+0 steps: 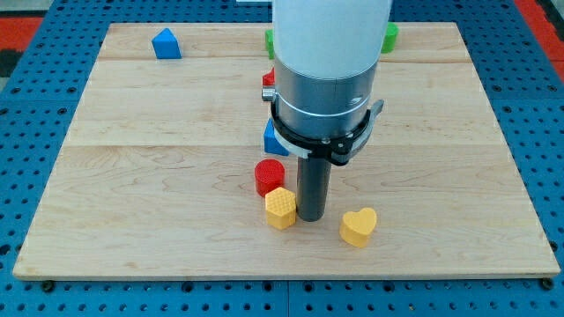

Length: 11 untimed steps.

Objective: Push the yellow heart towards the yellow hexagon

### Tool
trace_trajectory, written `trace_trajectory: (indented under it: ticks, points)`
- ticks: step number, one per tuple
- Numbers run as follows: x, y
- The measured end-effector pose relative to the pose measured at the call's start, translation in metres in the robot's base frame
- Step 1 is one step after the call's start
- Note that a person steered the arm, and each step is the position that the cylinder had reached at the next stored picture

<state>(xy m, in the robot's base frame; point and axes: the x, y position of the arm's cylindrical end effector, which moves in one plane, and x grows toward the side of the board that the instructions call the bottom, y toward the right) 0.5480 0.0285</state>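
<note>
Low on the surface (132, 176), toward the view's bottom, the yellow heart (359, 226) sits just right of my tip (310, 217), which has the yellow hexagon (281, 208) touching or nearly touching its left. So I stand between the pair, blocking the heart's path. My end effector is a bare rod, holding nothing. A red cylinder (269, 176) sits just above the hexagon.

pale grained wooden board (159, 176): smooth, matt | yellow plastic heart block (359, 226): smooth, matt | grey metal arm collar (323, 97): brushed sheen
</note>
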Motion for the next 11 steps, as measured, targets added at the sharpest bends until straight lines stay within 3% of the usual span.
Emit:
trace_trajectory:
  ticks: [2,3,4,9,11]
  points:
    - [-0.005,0.004]
    - [-0.027,0.059]
    - [-0.016,0.116]
    - [0.016,0.047]
    - [0.046,0.052]
